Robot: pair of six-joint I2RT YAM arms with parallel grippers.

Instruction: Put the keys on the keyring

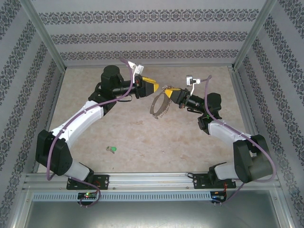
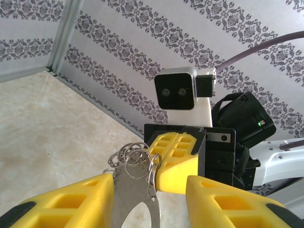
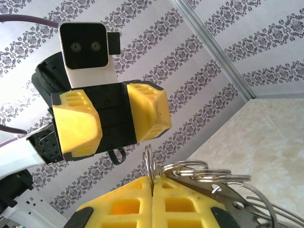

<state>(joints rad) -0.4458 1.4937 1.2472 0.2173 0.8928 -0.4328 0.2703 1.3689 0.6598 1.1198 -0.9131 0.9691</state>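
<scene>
The right gripper (image 1: pixel 171 94) is raised over the far middle of the table (image 1: pixel 142 137). Its fingers (image 3: pixel 187 206) are pressed together on a thin loop at the top of the keyring (image 1: pixel 160 105). The keyring hangs from that pinch, just left of the gripper. It is a large thin ring, and the left wrist view shows a cluster of small silvery rings (image 2: pixel 135 159) and a flat metal plate (image 2: pixel 135 199) on it. The left gripper (image 1: pixel 153 87) faces it from the left, its tips close to the right gripper's. Its own fingers (image 2: pixel 71 204) are spread, and the plate stands just beyond their tips. The plate sits close to the fingers, but not touching them. The key (image 1: pixel 112 149), green-headed, lies loose on the table well apart from the keyring, near and left, not far from the left arm's base.
</scene>
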